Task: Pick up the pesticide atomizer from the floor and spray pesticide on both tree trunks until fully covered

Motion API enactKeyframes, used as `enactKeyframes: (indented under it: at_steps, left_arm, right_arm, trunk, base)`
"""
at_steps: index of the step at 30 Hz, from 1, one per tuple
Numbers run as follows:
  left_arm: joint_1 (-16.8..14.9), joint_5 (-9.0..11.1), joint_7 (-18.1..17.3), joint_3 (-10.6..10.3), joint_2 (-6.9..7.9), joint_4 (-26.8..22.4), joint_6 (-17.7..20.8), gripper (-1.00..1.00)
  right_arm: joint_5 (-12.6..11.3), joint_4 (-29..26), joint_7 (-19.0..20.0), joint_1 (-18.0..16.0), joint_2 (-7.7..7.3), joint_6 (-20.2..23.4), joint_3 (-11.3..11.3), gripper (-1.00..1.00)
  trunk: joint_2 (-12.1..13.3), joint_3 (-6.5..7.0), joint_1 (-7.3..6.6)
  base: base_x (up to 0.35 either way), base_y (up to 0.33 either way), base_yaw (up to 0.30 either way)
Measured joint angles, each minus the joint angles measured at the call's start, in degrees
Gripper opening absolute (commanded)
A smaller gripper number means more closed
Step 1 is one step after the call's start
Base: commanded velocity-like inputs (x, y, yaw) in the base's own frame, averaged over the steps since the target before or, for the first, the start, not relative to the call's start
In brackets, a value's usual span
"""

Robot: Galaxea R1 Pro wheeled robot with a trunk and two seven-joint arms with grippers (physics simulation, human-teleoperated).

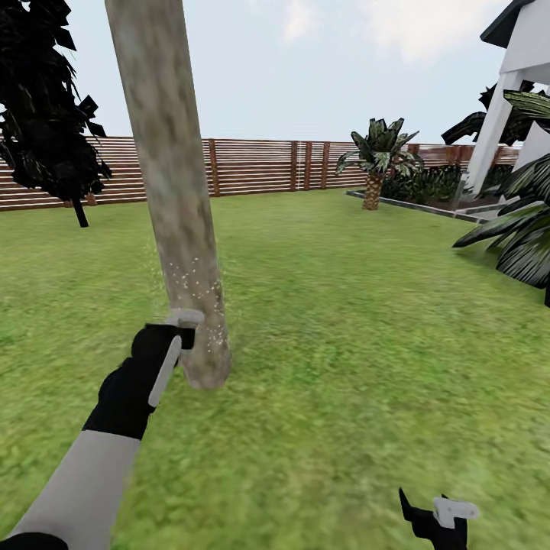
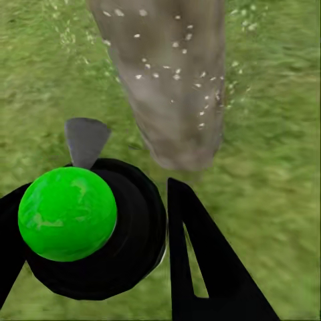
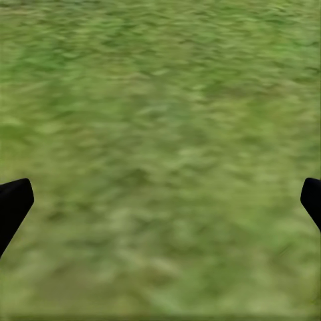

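Position: the left claw [image 1: 182, 330] is at the base of a thick, mottled grey-brown tree trunk [image 1: 172, 191] on the green lawn floor [image 1: 344, 321]. The trunk leans slightly in the head view and rises out of the top of the picture.

Left claw state: closed around the small, dark, blackish-green pesticide atomizer [image 2: 100, 231]. In the left wrist view the atomizer is a round dark body with a bright green dome on it and a grey pointed tip toward the trunk. One black finger [image 2: 200, 261] lies against its side; the other is partly visible at the opposite edge. In the head view the atomizer is hard to distinguish from the black wrist; a pale grey finger tip sits just beside the trunk.

Pesticide: a fine cloud of tiny white specks [image 1: 195, 286] covers the lower part of the trunk, just above the left claw. In the left wrist view the specks [image 2: 174, 67] are scattered over the bark and a few over the grass on both sides.

Right claw [image 1: 443, 516]: low at the near edge of the head view, well apart from the trunk. In the right wrist view its two black fingertips [image 3: 13, 204] stand at opposite edges, wide open, holding nothing, above blurred grass.

Surroundings: a brown horizontal-slat wooden fence [image 1: 260, 164] closes the far side of the lawn. A small palm-like plant [image 1: 376, 160] stands before it. A white house [image 1: 519, 92] stands at the right.
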Motion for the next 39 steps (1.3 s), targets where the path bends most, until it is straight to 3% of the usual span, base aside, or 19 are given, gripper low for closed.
enactKeyframes:
  at_steps: [2,3,7,11,14,20,22,23,24,28,31,33,35,37,38,39]
  left_arm:
    - [4.8,1.2,-4.1,0.2,3.51,1.8,-0.8,-1.0]
    - [6.0,1.3,-4.8,0.7,3.98,2.1,-1.4,-1.0]
    - [10.7,1.4,-5.5,5.4,4.34,2.5,-6.7,-1.0]
    - [14.3,1.2,-5.5,6.2,4.36,2.6,-8.3,-1.0]
    - [15.2,1.0,-5.6,6.2,4.43,3.6,-8.8,-1.0]
    - [15.4,1.1,-6.9,4.8,4.77,18.7,-25.2,-1.0]
    - [15.3,-1.9,-13.7,0.6,5.8,22.6,-29.6,-1.0]
    - [15.3,-3.3,-16.5,-0.4,6.16,23.5,-31.0,-1.0]
    - [15.4,-6.3,-26.5,-1.8,7.01,28.5,-37.8,-1.0]
    - [15.3,-11.1,-41.8,-2.2,10.4,36.2,-48.9,-1.0]
    - [14.8,-16.4,-59.3,-2.1,13.95,37.9,-52.9,-1.0]
    - [14.6,-19.7,-64.0,-2.1,14.7,37.9,-53.5,-1.0]
    - [14.6,-24.6,-65.4,-2.3,14.71,38.1,-53.8,-1.0]
    - [14.5,-30.2,-65.9,-2.3,14.53,38.3,-53.9,-1.0]
    - [14.5,-31.8,-66.3,-2.3,14.54,38.3,-54.0,-1.0]
    - [14.6,-33.5,-67.8,-2.3,14.6,38.4,-54.0,-1.0]
  right_arm:
    - [0.0,0.0,0.0,0.0,0.0,0.0,0.0,1.0]
    - [0.0,0.0,0.0,0.0,0.0,0.0,0.0,1.0]
    - [0.0,0.0,0.0,0.0,0.0,0.0,0.0,1.0]
    - [0.0,0.0,0.0,0.0,0.0,0.0,0.0,1.0]
    - [0.0,0.0,0.0,0.0,0.0,0.0,0.0,1.0]
    - [0.0,0.0,0.1,0.0,0.0,0.0,0.0,1.0]
    - [0.1,0.1,0.1,0.0,0.0,0.0,0.0,1.0]
    - [0.1,0.0,0.1,0.0,0.0,0.0,0.0,1.0]
    - [0.1,0.1,0.2,0.0,0.0,0.0,0.0,1.0]
    - [0.1,0.5,0.2,0.0,0.0,0.0,0.1,1.0]
    - [2.5,0.6,0.3,0.0,0.08,0.1,3.0,1.0]
    - [5.5,0.0,0.3,0.0,0.3,0.2,7.1,1.0]
    - [8.4,-2.1,1.6,-0.4,1.68,0.9,11.1,1.0]
    - [10.5,-6.4,6.5,-1.8,2.97,3.9,15.2,1.0]
    - [10.9,-8.4,9.1,-2.4,3.24,5.9,16.2,1.0]
    - [11.1,-11.5,14.2,-3.4,3.95,9.8,17.0,1.0]
  trunk:
    - [0.0,0.0,0.0]
    - [0.0,0.0,0.0]
    - [0.0,0.01,0.0]
    - [0.0,0.0,0.0]
    - [0.0,0.01,0.0]
    - [0.0,0.0,0.0]
    - [0.0,0.01,0.0]
    - [0.0,0.01,0.0]
    - [0.0,0.0,0.0]
    - [0.0,0.05,0.0]
    - [0.0,0.06,-0.01]
    - [0.0,0.07,-0.01]
    - [0.0,0.07,-0.01]
    - [0.0,0.08,-0.01]
    - [0.0,0.07,-0.01]
    - [0.0,0.08,-0.01]
  base:
    - [0.0,0.0,0.0]
    - [0.0,0.0,0.0]
    - [-0.043,0.015,0.0]
    - [-0.24,0.149,0.0]
    - [-0.275,0.199,-0.023]
    - [-0.276,0.217,-0.232]
    - [-0.276,0.218,-0.267]
    - [-0.276,0.218,-0.268]
    - [-0.276,0.218,-0.268]
    - [-0.272,0.216,-0.194]
    - [-0.093,0.076,-0.027]
    - [-0.016,0.013,-0.005]
    - [-0.004,0.003,-0.001]
    - [-0.001,0.001,0.0]
    - [0.0,0.0,0.0]
    - [0.0,0.0,0.0]
